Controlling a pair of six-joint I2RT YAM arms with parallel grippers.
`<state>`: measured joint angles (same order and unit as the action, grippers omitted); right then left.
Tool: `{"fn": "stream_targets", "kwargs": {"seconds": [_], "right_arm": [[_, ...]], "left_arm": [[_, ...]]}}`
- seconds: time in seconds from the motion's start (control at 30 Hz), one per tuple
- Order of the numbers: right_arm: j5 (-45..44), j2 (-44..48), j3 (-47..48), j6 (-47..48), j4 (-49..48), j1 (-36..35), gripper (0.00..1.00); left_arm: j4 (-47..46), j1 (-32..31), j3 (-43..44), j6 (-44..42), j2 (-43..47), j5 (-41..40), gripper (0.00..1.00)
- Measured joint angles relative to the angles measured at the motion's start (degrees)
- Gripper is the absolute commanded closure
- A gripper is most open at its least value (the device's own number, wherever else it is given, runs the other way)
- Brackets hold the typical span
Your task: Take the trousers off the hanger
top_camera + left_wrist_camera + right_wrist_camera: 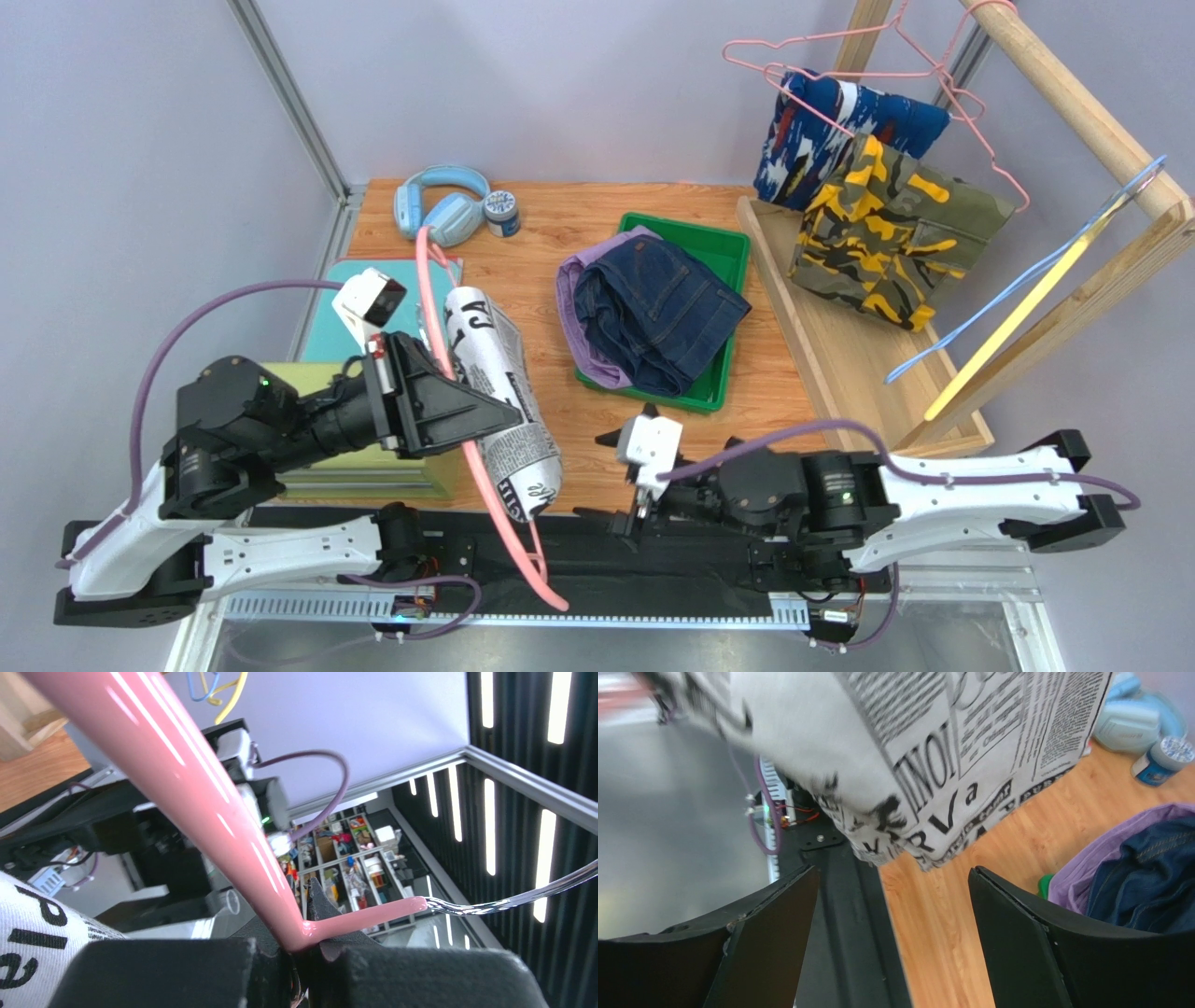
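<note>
Top external view: two arms reach in from the near edge of a wooden surface point(561, 231).
Left end effector point(508, 417): pressed together on a pink hanger point(514, 527), pinching it at a bend in the plastic, as the left wrist view shows up close.
Newsprint trousers point(484, 336): draped over the pink hanger at near left, held off the surface, with the lower end bunched toward the near edge.
Right end effector point(619, 483): spread wide with nothing between its fingers, just right of the newsprint trousers' near end; in the right wrist view the fabric hangs just beyond the fingertips, apart from them.
Green tray point(718, 247): middle of the surface, holding two pairs.
Purple trousers point(578, 287): in the tray, underneath, spilling over its left rim.
Denim trousers point(659, 315): folded on top of the purple pair.
Wooden rack point(1080, 105): far right.
Camouflage trousers point(898, 231): hanging at the rack, on the nearer side.
Blue-white-red print trousers point(828, 133): hanging just behind the camouflage pair.
Headphones point(442, 203): light blue, far left, with a small jar point(502, 212) just beside them.
</note>
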<state>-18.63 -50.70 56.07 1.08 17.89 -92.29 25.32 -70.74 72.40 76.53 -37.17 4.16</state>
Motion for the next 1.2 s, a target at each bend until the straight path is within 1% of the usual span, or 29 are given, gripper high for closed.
{"fn": "stream_targets", "kwargs": {"seconds": [0.13,0.23,0.37,0.47,0.6,0.67,0.87,0.93,1.1,1.2], "right_arm": [[-3.93,-2.64,-4.74,7.65,-9.25,-3.58,0.15],[-6.49,-4.26,-5.97,12.28,-17.90,-4.87,0.15],[-8.87,-6.78,-6.43,16.22,-28.98,-5.31,0.15],[-9.88,-9.49,-6.43,18.25,-35.19,-5.38,0.14],[-11.17,-13.18,-6.43,20.35,-39.98,-5.44,0.15],[-12.39,-14.64,-6.40,21.49,-42.10,-5.49,0.18],[-17.25,-17.94,-6.27,25.66,-50.51,-5.51,0.30],[-18.38,-18.95,-6.23,26.77,-53.27,-5.35,0.32],[-19.32,-21.53,-6.14,28.15,-57.33,-3.82,0.32],[-18.80,-22.10,-6.14,27.89,-58.86,-2.62,0.30]], "left_arm": [[-0.04,0.00,1.20,1.09,1.79,-0.87,1.00],[0.20,0.00,1.53,1.57,3.06,-1.97,1.00],[0.24,0.00,1.81,1.77,3.41,-2.78,1.00],[0.24,0.00,1.81,1.84,3.41,-2.78,1.00],[0.24,0.00,1.81,1.86,3.41,-2.78,1.00],[0.24,0.00,1.81,1.90,3.41,-2.75,1.00],[0.22,0.00,1.81,2.32,3.41,-2.67,1.00],[0.17,0.00,1.81,2.49,3.41,-2.69,1.00],[0.17,0.02,1.81,2.64,3.37,-2.64,1.00],[0.13,0.02,1.81,2.62,3.37,-2.67,1.00]]}}
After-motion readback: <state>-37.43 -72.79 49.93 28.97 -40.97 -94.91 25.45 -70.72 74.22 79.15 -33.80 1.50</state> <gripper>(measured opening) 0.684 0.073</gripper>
